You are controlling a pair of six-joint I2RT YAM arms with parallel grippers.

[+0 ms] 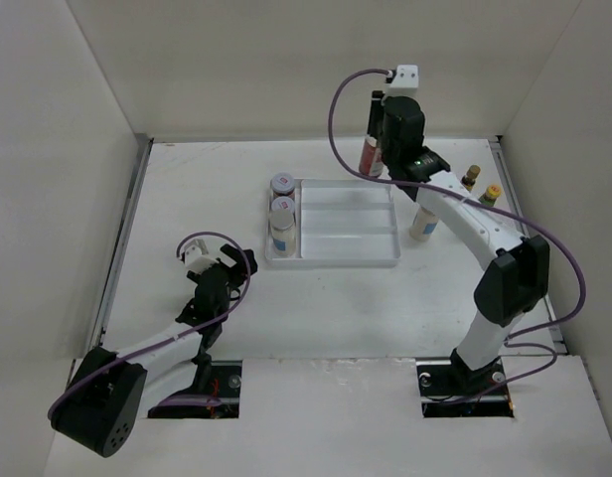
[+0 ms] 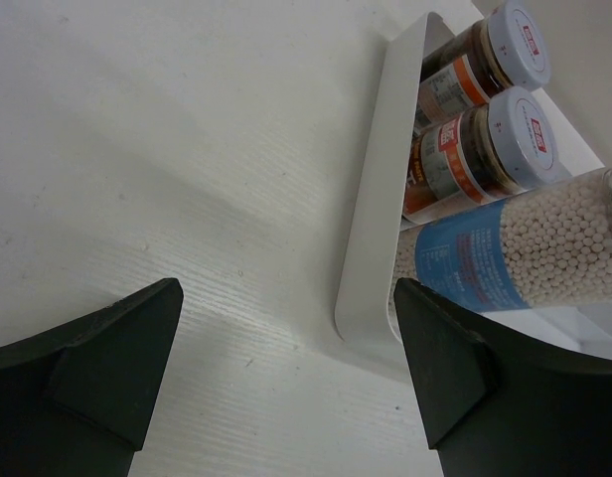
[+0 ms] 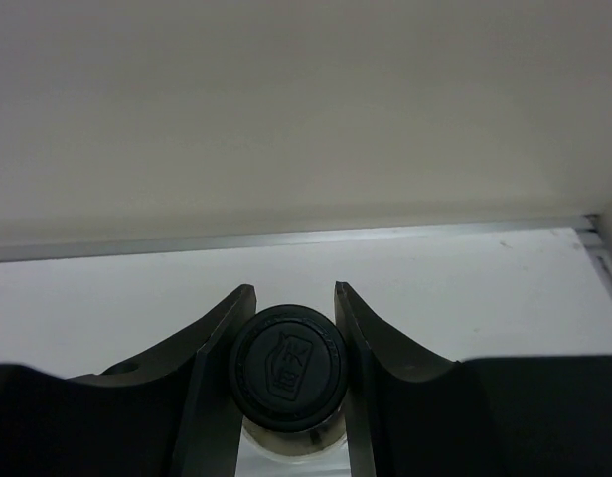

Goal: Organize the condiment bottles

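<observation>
My right gripper (image 1: 383, 134) is shut on the tall clear bottle (image 1: 371, 144), which has a black cap and a red label. It holds the bottle upright beyond the far edge of the white tray (image 1: 346, 260). In the right wrist view the black cap (image 3: 289, 366) sits between my fingers (image 3: 219, 338). Two lavender-lidded jars (image 1: 282, 184) (image 1: 283, 208) and a blue-labelled shaker (image 1: 282, 238) stand in the tray's left compartment. They also show in the left wrist view: the jars (image 2: 485, 60) (image 2: 490, 144) and the shaker (image 2: 525, 248). My left gripper (image 1: 224, 270) is open and empty by the tray's near-left corner (image 2: 361, 318).
Two slim yellow-capped bottles (image 1: 471, 177) (image 1: 491, 193) stand at the right near the side wall. A pale shaker (image 1: 423, 223) stands right of the tray, partly behind my right arm. The tray's long compartments (image 1: 346, 219) hold nothing. Walls enclose the table on three sides.
</observation>
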